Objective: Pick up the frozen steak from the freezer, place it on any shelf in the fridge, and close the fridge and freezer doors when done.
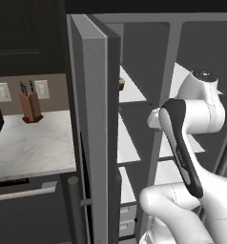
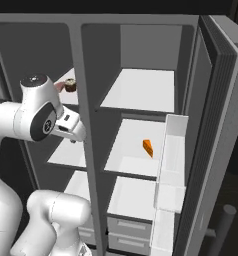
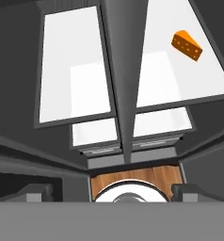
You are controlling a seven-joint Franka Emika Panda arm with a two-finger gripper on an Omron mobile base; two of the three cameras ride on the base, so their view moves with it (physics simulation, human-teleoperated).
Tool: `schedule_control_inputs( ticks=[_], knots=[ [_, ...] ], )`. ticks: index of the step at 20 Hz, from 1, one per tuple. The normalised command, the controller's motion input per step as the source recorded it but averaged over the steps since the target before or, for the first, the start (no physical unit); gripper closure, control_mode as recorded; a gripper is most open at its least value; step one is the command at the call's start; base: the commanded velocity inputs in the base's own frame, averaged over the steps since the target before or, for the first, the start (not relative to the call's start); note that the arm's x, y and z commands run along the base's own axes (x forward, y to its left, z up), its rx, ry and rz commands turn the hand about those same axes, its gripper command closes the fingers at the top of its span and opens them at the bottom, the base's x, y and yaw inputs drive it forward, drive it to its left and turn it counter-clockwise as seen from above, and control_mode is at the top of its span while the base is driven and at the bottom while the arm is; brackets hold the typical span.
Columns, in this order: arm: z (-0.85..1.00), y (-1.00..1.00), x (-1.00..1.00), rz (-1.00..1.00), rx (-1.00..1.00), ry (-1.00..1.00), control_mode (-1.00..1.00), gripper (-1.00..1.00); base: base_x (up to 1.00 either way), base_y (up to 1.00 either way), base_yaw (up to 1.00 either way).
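Dark kitchen, with a pale marble surface off to the left that carries one knife block. The tall grey unit is standing wide open.

The frozen steak is on the top shelf of the freezer, way over at the left. It's half hidden behind the arm's joint, so only a pinkish bit peeks out. It sits just beside the cupcake, maybe touching it, hard to say.

The hand hangs lower down, in front of the freezer about one shelf level under the steak, and it's clearly apart from it. In the hand view its two dark tips sit wide apart at the bottom corners, with nothing between them, so the hand is spread fully and holding nothing. That camera looks down over the shelves.

Count-wise:
- one steak
- one cupcake
- one orange wedge, on the second shelf of the fridge
- three white shelves showing in the fridge, and the topmost shelf is bare
- two doors, both swung out: the left door seen edge-on, and the right door with its clear bins
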Motion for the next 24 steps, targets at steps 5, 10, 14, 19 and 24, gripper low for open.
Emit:
schedule_control_inputs(
  ticks=[5,10,14,19,24],
  knots=[
    [0.2,0.07,0.27,0.0,0.0,-0.01,-1.0,-1.0,0.0,0.0,0.0],
    [0.49,0.46,0.0,0.0,0.01,-0.15,-1.0,-1.0,0.0,0.0,0.0],
    [0.39,0.29,0.0,0.0,0.05,-0.11,-1.0,-1.0,0.0,0.0,0.0],
    [0.26,0.05,0.16,0.0,0.13,-0.03,-1.0,-1.0,0.0,0.0,0.0],
    [0.06,0.05,0.25,0.01,0.18,0.0,-1.0,-1.0,0.0,0.0,0.0]
  ],
)
